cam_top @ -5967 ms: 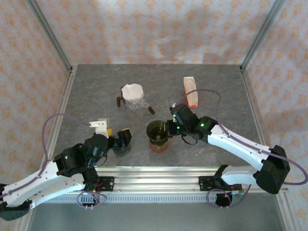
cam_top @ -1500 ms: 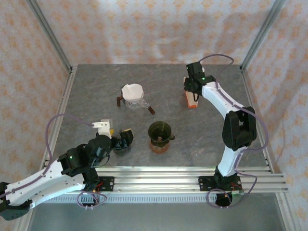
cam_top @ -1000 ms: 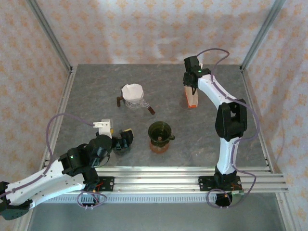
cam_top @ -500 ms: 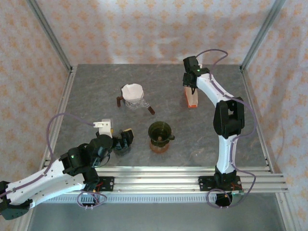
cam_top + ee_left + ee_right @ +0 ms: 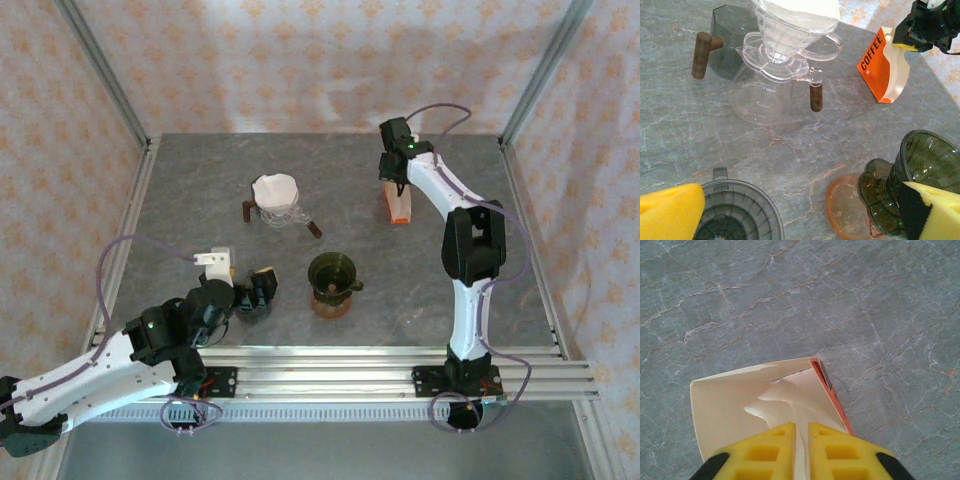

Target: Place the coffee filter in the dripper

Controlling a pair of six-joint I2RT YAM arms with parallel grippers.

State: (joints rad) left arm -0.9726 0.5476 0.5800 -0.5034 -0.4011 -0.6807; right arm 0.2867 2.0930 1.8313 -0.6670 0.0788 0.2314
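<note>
White paper coffee filter (image 5: 780, 396), pinched by the right gripper (image 5: 801, 429) inside its orange cardboard box (image 5: 720, 410), could slip or drag extras out; left gripper (image 5: 802, 210) gapes wide.

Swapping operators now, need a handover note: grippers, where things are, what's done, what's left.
Left gripper: open, by the grey dripper, holding nothing.
Right gripper: pads closed on a coffee filter in the open top of the orange filter box, far right.
Green dripper: mid-table on its saucer, empty.
Done: filter pinched. Left: lift it out, carry it over, seat it in the dripper.
</note>
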